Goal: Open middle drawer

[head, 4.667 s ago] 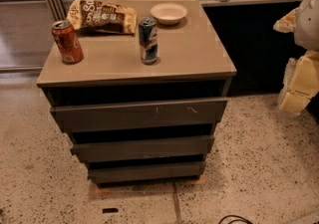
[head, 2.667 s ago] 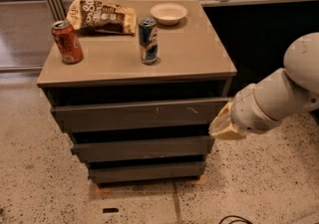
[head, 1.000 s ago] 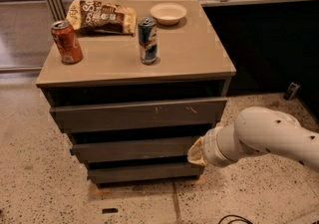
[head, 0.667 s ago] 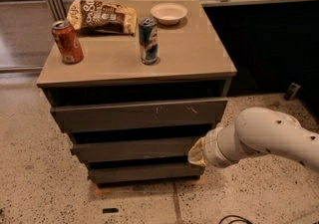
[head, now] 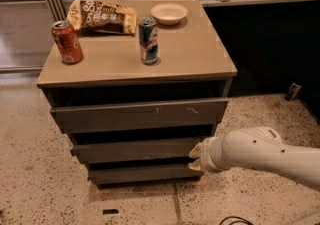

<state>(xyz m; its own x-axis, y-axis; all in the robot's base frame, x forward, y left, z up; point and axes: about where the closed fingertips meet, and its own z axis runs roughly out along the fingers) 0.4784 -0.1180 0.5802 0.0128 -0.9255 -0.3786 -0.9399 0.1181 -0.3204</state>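
You won't get much from the labels: the crumpled brown-and-yellow snack bag [head: 102, 16] carries large pale lettering that can't be read whole, and nothing is legible on the red soda can [head: 67, 42] or the blue-and-silver drink can [head: 148, 40]. Those three stand with a small white bowl [head: 169, 13] on the flat tan cabinet top [head: 195, 56], the bag and bowl toward its back, the cans nearer its front edge. Below that edge you have three dark grey-brown fronts: the wide top drawer front with white scratch marks [head: 140, 114], the plain dark grey-brown middle drawer [head: 135, 149] under it, and the shortest bottom drawer front [head: 142, 173] lowest. The middle drawer lies with its long axis left to right, its face turned out toward the speckled stone floor [head: 40, 179]. Your cream-tipped gripper [head: 196, 156] sits at that drawer's right end, at or just beside its corner, on a white arm [head: 265, 154] reaching in from the right; it is open. The floor in front of the drawers lies open apart from a small dark mark [head: 110, 212].
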